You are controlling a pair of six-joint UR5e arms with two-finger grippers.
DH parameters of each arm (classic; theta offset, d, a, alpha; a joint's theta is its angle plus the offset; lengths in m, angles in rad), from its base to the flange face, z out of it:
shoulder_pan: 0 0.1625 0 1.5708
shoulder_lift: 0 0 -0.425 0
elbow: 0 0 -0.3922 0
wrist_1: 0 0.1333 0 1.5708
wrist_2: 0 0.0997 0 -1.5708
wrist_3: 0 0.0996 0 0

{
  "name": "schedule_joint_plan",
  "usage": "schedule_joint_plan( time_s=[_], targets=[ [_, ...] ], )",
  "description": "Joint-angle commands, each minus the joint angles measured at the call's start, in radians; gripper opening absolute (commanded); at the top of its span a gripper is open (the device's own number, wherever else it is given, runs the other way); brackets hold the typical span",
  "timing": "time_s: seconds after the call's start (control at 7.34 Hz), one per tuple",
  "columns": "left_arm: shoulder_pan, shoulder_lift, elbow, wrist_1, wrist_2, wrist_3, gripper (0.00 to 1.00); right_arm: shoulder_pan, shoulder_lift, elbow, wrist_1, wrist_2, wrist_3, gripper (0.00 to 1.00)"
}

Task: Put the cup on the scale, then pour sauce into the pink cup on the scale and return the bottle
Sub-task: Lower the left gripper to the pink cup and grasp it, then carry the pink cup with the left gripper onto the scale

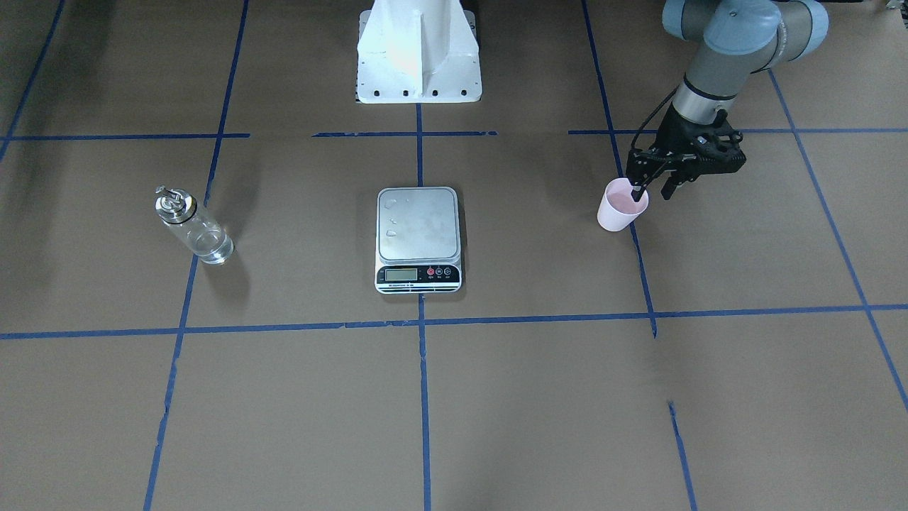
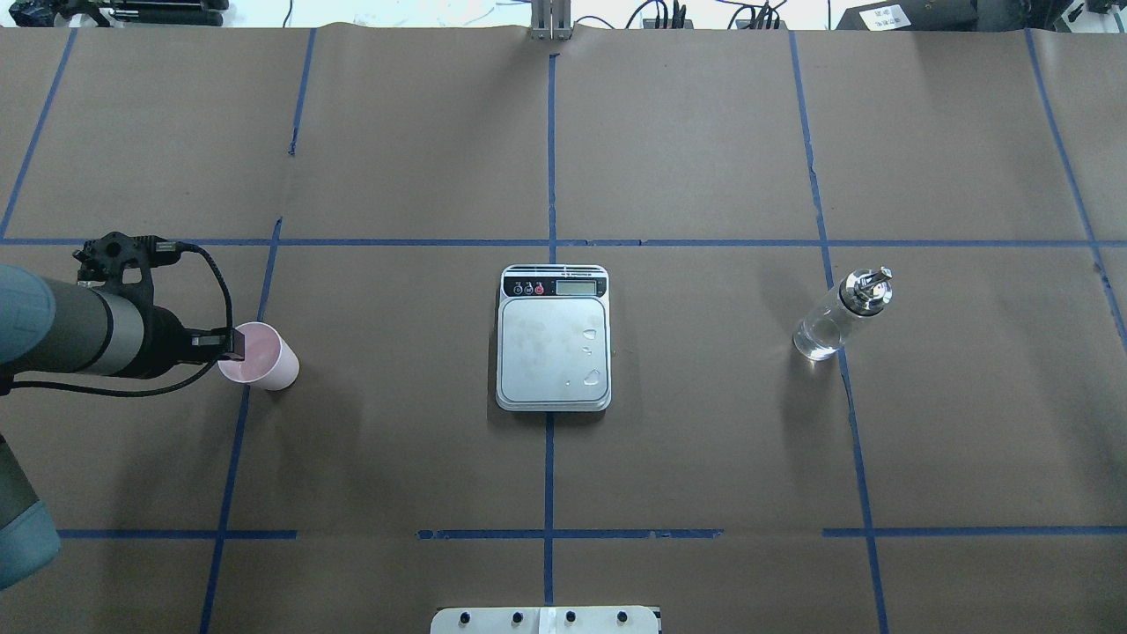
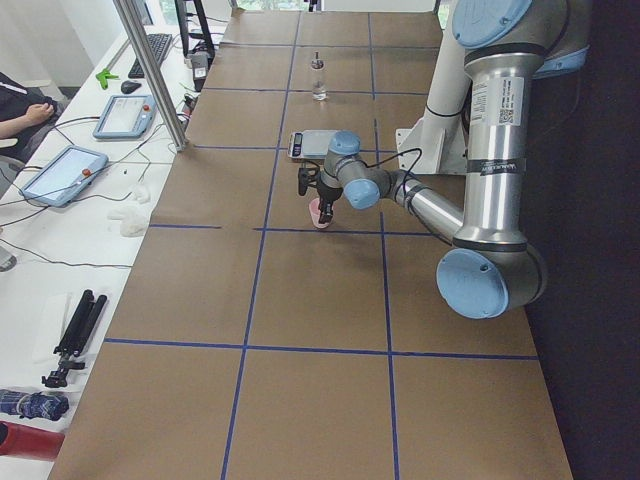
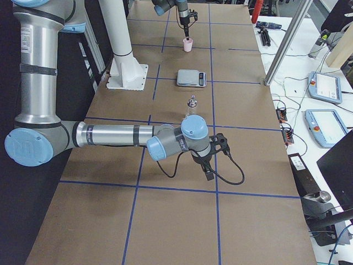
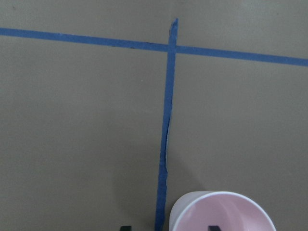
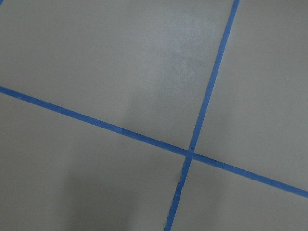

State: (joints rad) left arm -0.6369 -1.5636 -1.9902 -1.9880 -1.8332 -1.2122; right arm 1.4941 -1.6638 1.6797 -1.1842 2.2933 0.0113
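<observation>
The pale pink cup [image 1: 618, 213] stands upright on the brown table, on the robot's left, well away from the scale [image 1: 417, 223]; it also shows in the overhead view [image 2: 268, 361]. My left gripper [image 1: 653, 191] is open and points down over the cup's rim. One finger is inside the cup [image 5: 226, 214] and the other is outside its wall, with a wide gap between them. The scale [image 2: 553, 352] sits bare at the table's centre. The glass bottle [image 1: 195, 231] with its silver pourer cap stands on the robot's right [image 2: 836, 317]. My right gripper [image 4: 208, 171] hangs over bare table; I cannot tell its state.
The white robot base [image 1: 418, 57] stands behind the scale. Blue tape lines [image 2: 550, 242] divide the table into squares. A side table with tablets [image 3: 60, 170] and a tripod runs along the far edge, and a metal post [image 3: 150, 70] stands there.
</observation>
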Motion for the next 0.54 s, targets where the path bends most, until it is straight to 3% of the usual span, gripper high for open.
schedule_joint_plan(
  time_s=[0.0,0.14,0.41],
  targets=[
    [0.020,0.000,0.002,0.000,0.000,-0.001,0.12,0.000,-0.001,0.002,0.000,0.000,0.001,1.00],
    [0.023,0.000,0.001,0.000,0.000,0.000,0.00,0.000,-0.001,0.002,0.000,0.000,-0.001,1.00],
    [0.022,-0.007,-0.013,0.006,-0.006,0.008,0.00,0.000,0.001,0.003,0.000,0.000,-0.001,1.00]
  ],
)
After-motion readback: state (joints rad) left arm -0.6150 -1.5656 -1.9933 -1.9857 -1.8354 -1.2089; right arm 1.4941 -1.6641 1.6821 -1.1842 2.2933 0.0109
